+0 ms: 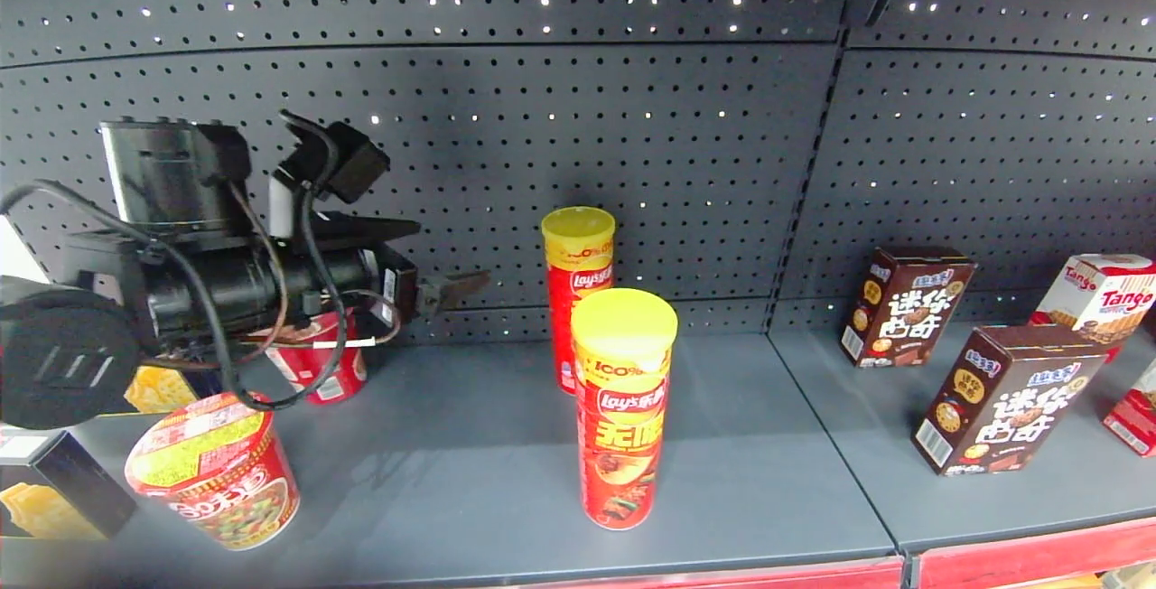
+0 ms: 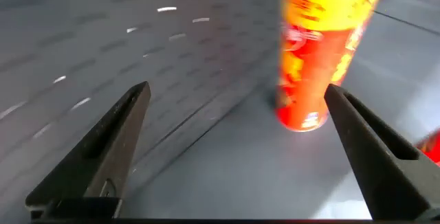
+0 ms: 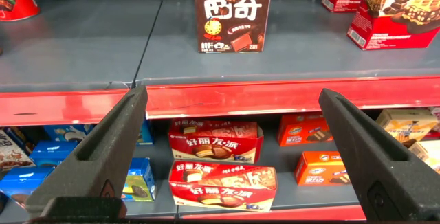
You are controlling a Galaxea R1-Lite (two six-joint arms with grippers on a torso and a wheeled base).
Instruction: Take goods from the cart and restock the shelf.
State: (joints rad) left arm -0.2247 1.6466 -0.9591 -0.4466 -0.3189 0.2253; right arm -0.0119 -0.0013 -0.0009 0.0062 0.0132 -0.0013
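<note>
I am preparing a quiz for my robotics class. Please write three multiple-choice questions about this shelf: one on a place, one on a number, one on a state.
1. How many chip cans stand on the shelf?
A. one
B. two
C. four

2. Where are the two brown boxes?
A. right of the cans
B. between the cans
C. on top of the cans

3. How is the left gripper?
A. shut on a can
B. open and empty
C. shut on a box

1 B: two yellow-lidded cans stand upright, one behind the other.
2 A: both boxes stand on the shelf's right part.
3 B: its jaws stand apart, gripping nothing.
</note>
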